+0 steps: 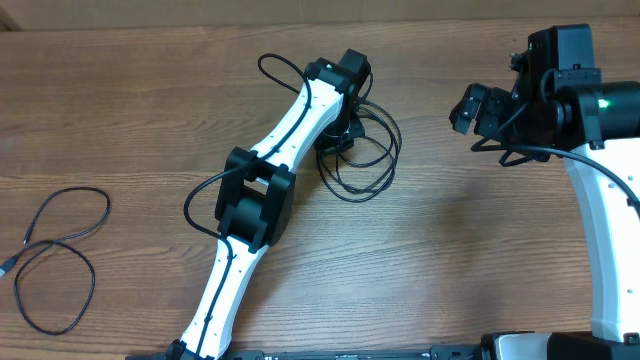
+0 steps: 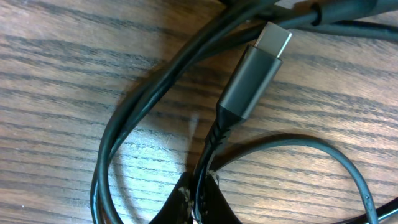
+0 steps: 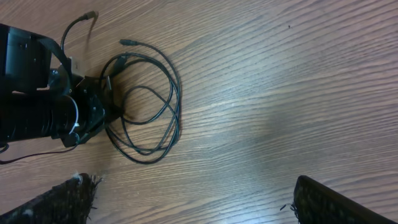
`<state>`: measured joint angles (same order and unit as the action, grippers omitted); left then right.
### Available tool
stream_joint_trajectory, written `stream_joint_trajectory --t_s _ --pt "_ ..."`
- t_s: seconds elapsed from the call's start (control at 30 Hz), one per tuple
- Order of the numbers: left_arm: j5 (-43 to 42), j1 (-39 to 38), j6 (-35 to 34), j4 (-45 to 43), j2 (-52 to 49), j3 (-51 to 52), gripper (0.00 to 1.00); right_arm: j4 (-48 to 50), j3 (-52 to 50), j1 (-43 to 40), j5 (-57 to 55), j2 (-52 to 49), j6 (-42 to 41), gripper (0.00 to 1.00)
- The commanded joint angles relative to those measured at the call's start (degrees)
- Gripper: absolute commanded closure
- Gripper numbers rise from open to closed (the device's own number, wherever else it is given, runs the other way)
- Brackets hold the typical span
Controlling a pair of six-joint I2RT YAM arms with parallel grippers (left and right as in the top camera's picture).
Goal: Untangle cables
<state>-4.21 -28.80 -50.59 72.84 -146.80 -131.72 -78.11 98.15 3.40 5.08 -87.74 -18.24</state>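
Note:
A tangle of thin black cables (image 1: 372, 160) lies in loose loops at the table's middle back. My left gripper (image 1: 342, 132) is down on its left side. In the left wrist view its fingertips (image 2: 200, 202) are shut on one black cable just below a dark USB-C plug with a silver tip (image 2: 256, 73); other strands (image 2: 134, 118) loop around it. A separate black cable (image 1: 58, 255) lies in loops at the far left. My right gripper (image 1: 478, 108) is open and empty, apart to the right of the tangle. The right wrist view shows the loops (image 3: 152, 106) and two free plug ends (image 3: 123, 42).
The wooden table (image 1: 450, 250) carries nothing else that I can see. The left arm (image 1: 262, 190) runs diagonally from the front edge to the tangle. The right arm's white link (image 1: 605, 230) stands at the right edge.

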Motion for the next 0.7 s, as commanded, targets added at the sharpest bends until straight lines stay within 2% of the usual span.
stream_joint_trajectory --t_s 0.0,0.23,0.3,0.47,0.67 --pt "1.2 0.2 3.1 0.3 -0.8 0.1 0.96 -0.1 0.5 -0.2 -0.5 -0.5 0.3 0.00" --pt "-4.6 1.3 14.5 0.6 3.6 -3.7 0.96 -0.7 0.5 -0.1 0.0 -1.4 0.4 0.00" --pt "-4.9 1.3 19.5 0.7 8.5 -5.4 0.96 -0.6 0.5 -0.1 0.6 -1.6 0.7 0.00" --pt "-4.3 -0.1 25.9 0.4 19.0 -5.5 0.96 -0.2 0.5 0.4 0.7 -1.7 0.7 0.00" --pt "-4.4 -1.6 27.9 0.9 29.4 -5.5 0.96 0.6 0.5 0.8 4.6 -1.7 3.2 0.00"
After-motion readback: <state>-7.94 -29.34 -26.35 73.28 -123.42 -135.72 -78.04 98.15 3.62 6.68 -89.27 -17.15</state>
